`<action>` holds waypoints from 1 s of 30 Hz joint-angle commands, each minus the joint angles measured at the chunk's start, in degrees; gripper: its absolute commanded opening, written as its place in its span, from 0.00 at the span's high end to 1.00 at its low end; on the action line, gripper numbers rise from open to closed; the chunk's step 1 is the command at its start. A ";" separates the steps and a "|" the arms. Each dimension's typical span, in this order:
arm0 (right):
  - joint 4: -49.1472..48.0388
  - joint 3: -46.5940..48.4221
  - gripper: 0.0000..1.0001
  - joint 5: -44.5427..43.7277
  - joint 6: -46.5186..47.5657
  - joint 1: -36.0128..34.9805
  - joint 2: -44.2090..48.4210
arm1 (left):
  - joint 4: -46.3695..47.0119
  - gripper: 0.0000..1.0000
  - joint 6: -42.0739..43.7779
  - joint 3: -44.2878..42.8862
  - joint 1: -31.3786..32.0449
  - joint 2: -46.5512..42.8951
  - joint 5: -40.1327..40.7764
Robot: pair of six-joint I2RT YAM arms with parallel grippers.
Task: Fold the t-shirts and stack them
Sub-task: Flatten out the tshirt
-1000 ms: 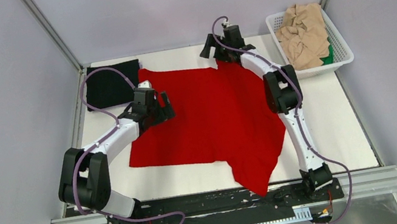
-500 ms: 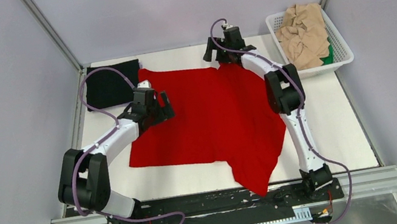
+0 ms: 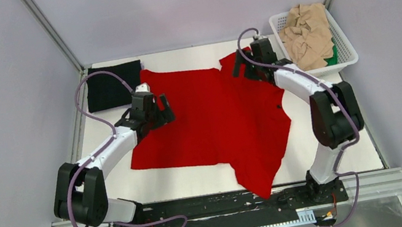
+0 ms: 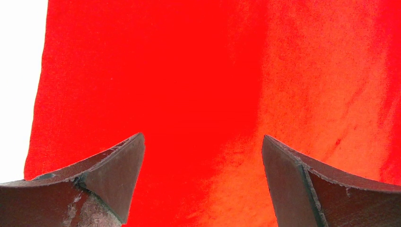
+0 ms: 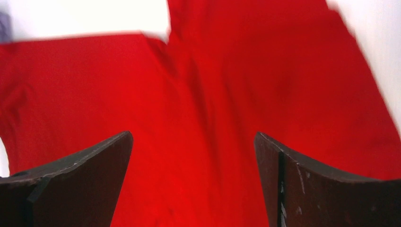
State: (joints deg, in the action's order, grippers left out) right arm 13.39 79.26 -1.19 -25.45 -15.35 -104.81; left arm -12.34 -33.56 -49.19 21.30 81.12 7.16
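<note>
A bright red t-shirt (image 3: 217,114) lies spread over the middle of the white table, one sleeve trailing off the near edge. My left gripper (image 3: 154,110) is open over its left edge; the left wrist view shows red cloth (image 4: 203,85) between the spread jaws. My right gripper (image 3: 249,66) is open over the shirt's far right sleeve, and the right wrist view is filled with red cloth (image 5: 198,94). A folded black t-shirt (image 3: 109,86) lies at the far left corner. Crumpled beige t-shirts (image 3: 308,32) fill the basket, with a green one (image 3: 333,55) under them.
A white plastic lattice basket (image 3: 342,33) stands at the far right corner of the table (image 3: 338,127). Grey walls and metal posts close in the sides and back. A black rail runs along the near edge by the arm bases.
My right arm has swung right and toward the near side, from the shirt's far edge to its right sleeve. The sleeve now lies spread out. My left gripper shifted slightly.
</note>
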 commanded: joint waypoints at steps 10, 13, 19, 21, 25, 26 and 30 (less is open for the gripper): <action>8.93 -26.95 0.00 -0.53 -11.50 -0.60 10.83 | 6.79 0.00 -6.29 9.80 -0.21 -1.58 -0.94; 10.20 -25.05 0.00 -3.07 -11.39 -0.24 6.95 | 7.00 0.00 -7.07 10.18 -0.63 0.01 -0.18; 12.82 -19.14 0.00 -7.08 -10.76 1.46 0.00 | 7.21 0.00 -9.14 9.90 -2.56 3.67 -0.67; 14.28 -16.53 0.00 -8.22 -10.67 2.48 -2.55 | 6.74 0.00 -9.32 9.14 -2.66 4.74 -0.03; 16.36 -10.72 0.00 -10.52 -10.00 3.82 -6.81 | 7.06 0.00 -9.67 8.37 -2.58 6.98 -0.75; 16.75 -9.16 0.00 -11.10 -9.78 4.15 -7.89 | 6.78 0.00 -9.66 7.69 -2.58 7.90 -0.59; 19.01 -3.60 0.00 -13.24 -9.31 5.56 -11.07 | 4.60 0.00 -9.12 4.54 -2.58 10.03 -1.41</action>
State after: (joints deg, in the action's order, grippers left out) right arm 28.18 73.34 -9.32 -35.86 -12.10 -109.82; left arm -4.36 -41.82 -42.76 19.00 87.55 6.46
